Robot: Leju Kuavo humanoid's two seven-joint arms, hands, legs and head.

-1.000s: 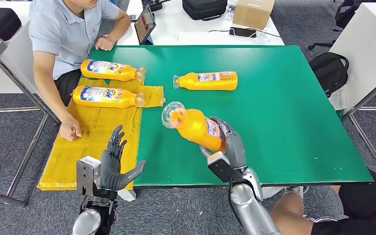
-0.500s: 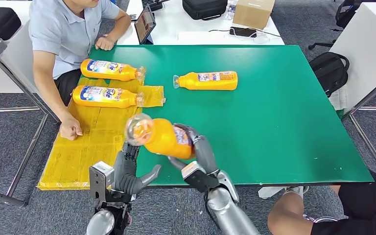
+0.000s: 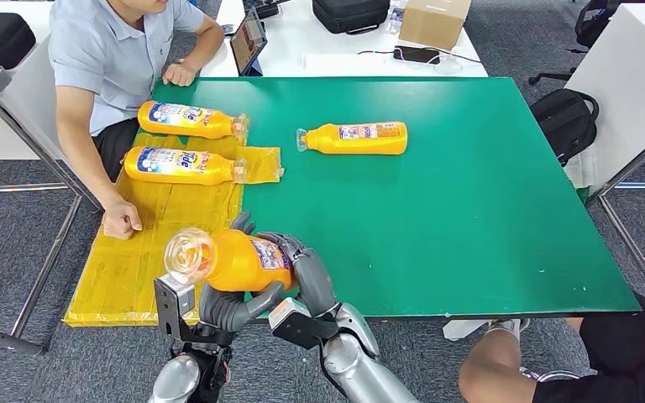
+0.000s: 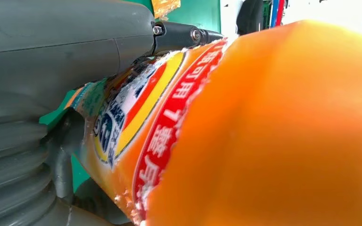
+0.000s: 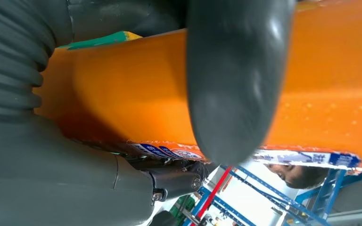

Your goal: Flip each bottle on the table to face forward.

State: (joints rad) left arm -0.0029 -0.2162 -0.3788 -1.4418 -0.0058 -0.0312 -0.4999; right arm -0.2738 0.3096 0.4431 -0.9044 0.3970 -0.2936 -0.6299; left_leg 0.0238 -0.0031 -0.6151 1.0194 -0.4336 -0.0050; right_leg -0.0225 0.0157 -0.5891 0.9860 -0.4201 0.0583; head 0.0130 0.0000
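Mid-handover: right hand (image 3: 306, 273) fingers clamp bottle (image 3: 231, 259) off table (image 3: 470, 210) edge; left hand (image 3: 222, 304) cups underneath. Next: regrip, rotate.

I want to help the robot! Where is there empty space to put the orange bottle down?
The green table is bare right of the lone bottle and toward its near edge. The yellow sheet is free below the two bottles. It is crowded by the person's fist.

Office or lab: white desks (image 3: 336, 50), laptop (image 3: 249, 40), grey carpet (image 3: 17, 235).
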